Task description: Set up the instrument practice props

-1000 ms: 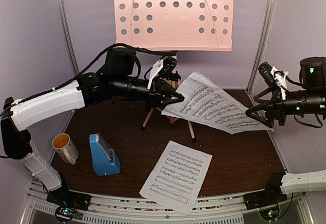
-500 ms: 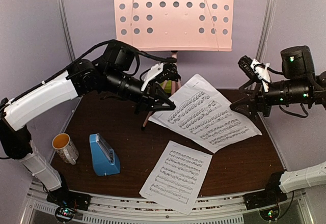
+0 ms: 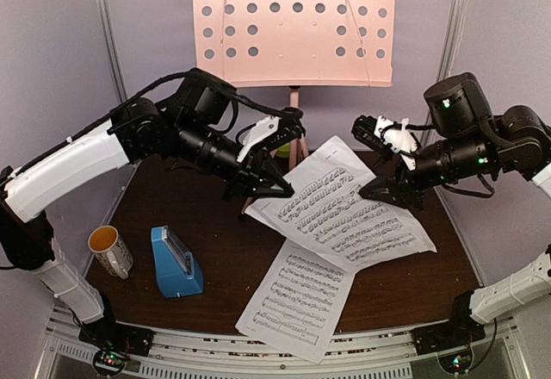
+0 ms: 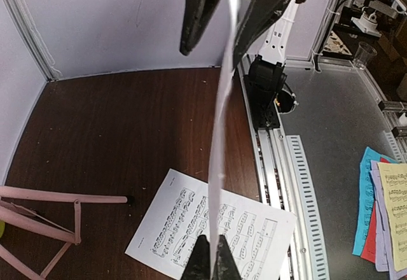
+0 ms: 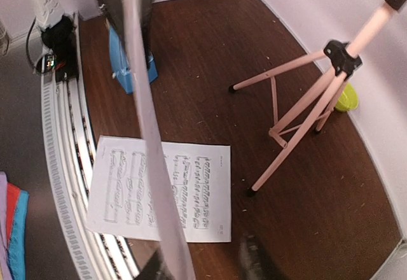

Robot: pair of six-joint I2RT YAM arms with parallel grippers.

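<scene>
The pink perforated music stand [image 3: 293,21] stands at the back, its tripod legs [image 5: 305,95] on the table. My left gripper [image 3: 284,191] is shut on the left edge of one sheet-music page [image 3: 344,211], which hangs tilted above the table. From the left wrist this page shows edge-on [image 4: 222,133], pinched at my left gripper [image 4: 211,258]. My right gripper [image 3: 379,191] straddles the page's upper right edge, fingers still apart around it [image 5: 200,262]. The second page [image 3: 299,297] lies flat near the front edge. The blue metronome [image 3: 176,263] stands at the front left.
A cream mug [image 3: 110,250] sits left of the metronome. A lime-green bowl [image 5: 346,98] lies behind the tripod by the back wall. Walls close in the left, back and right; a metal rail [image 3: 258,353] runs along the front edge.
My right gripper has swung left from the right wall to the held page's edge, and its jaws have narrowed. The left arm has shifted the page slightly left and down.
</scene>
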